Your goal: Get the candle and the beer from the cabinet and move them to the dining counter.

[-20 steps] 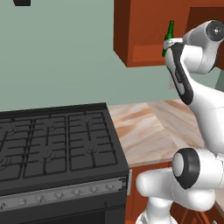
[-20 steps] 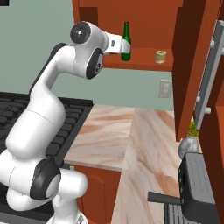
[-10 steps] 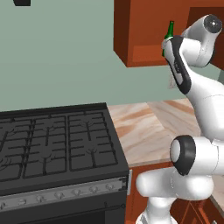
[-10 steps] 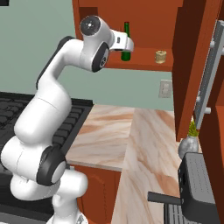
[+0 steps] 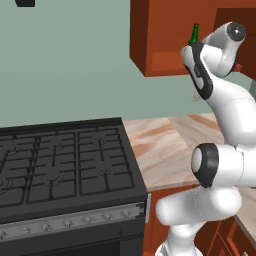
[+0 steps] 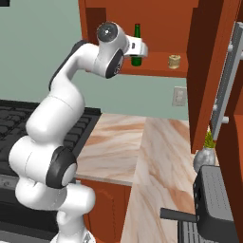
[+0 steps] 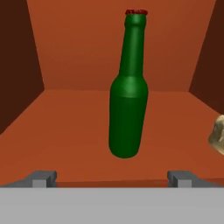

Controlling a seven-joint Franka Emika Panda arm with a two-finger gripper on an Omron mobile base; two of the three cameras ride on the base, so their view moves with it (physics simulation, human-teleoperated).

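On the left we see the black stove [image 5: 60, 165], and beside it the marble desk [image 6: 142, 147]. Above, inside the open cabinet [image 6: 199, 71], our fingers [image 7: 111, 177] stand spread wide with nothing between them, level with the shelf's front edge. The beer [image 7: 128, 87] stands upright on the shelf just ahead of them, roughly centred between the tips and untouched. Further right on the same shelf sits the candle [image 6: 174, 61], apart from the bottle.
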